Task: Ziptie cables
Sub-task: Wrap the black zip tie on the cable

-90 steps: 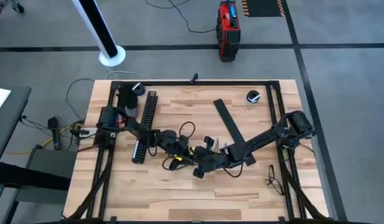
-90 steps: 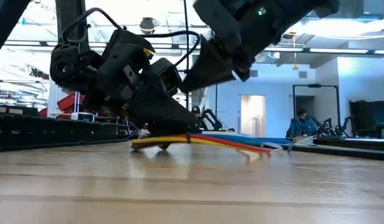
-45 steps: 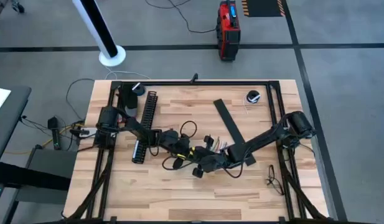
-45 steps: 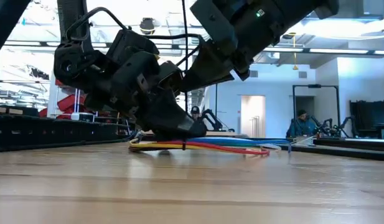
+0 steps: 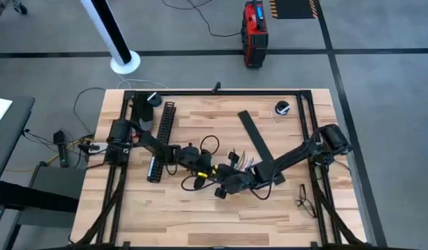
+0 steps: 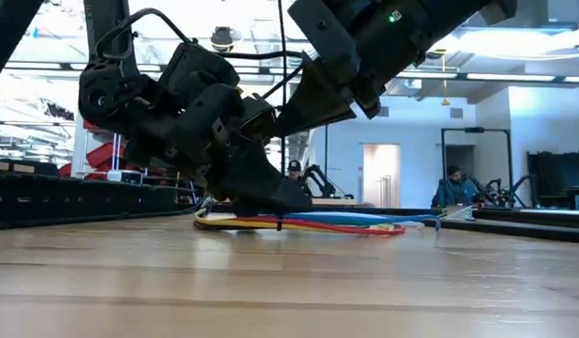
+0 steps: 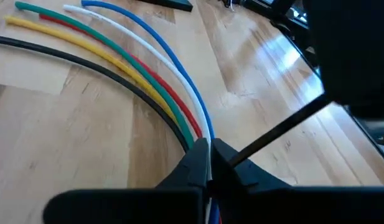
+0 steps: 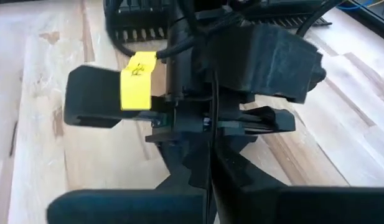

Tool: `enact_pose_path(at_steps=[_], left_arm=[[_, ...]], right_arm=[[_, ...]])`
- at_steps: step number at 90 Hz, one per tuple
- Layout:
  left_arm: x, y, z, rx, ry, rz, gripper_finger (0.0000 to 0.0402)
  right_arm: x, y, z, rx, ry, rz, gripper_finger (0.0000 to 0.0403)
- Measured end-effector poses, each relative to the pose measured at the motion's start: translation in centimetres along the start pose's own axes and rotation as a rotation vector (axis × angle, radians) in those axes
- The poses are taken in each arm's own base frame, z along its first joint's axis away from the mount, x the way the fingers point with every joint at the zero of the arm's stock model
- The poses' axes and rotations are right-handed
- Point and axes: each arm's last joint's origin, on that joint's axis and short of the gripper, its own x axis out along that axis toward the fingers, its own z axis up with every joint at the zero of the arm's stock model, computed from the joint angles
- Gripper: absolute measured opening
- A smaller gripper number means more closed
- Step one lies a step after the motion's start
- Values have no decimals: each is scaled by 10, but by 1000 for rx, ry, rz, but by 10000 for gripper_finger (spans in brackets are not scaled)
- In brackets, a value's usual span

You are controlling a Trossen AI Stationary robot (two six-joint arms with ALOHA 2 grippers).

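Note:
The cables [image 7: 148, 81], thin wires in black, yellow, green, red, white and blue, lie on the wooden table near its middle [image 5: 240, 160]. Their ends fan out, and in the low view they rest flat on the wood [image 6: 336, 222]. A black zip tie [image 6: 280, 223] wraps the bundle. My left gripper [image 7: 208, 155] is shut on the bundle at the tie, coming in from the table's left [image 5: 202, 169]. My right gripper [image 8: 210, 158] reaches in from the right [image 5: 219, 179], just above the left one, and is shut on the tie's thin tail. My left gripper pinches the gathered cables [image 7: 203, 138] between its two fingers, right beside the zip tie. The fingers slant down from the table's left and lie across the bundle. Beyond the fingers the cables rest on the table. My right gripper pinches the zip tie's thin black tail [image 8: 211, 134] between its two fingers, slanting down from the right. The tail [image 7: 279, 130] runs straight and taut from the bundle up to the fingers.
A long black comb-slotted channel [image 5: 161, 139] lies at the left. A flat black strip [image 5: 259, 142] slants across the right half, with a small round object [image 5: 281, 108] at the far right. A thin black loop [image 5: 304, 201] lies near the right edge. The near half of the table is bare wood.
My left gripper has come down a little with the cables. The bundle's held end, a second ago raised off the wood and tilted, now lies low and almost flat on the table. My right gripper has kept its hold on the tail.

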Motion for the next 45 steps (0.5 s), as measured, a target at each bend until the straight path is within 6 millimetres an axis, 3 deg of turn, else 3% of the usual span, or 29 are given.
enact_pose_path(at_steps=[25,45], left_arm=[[3,-10,-6,38,4,57,25],[3,-10,-7,38,7,88,75]], right_arm=[[-1,1,3,9,-13,2,0],[-2,1,5,17,-24,4,0]])
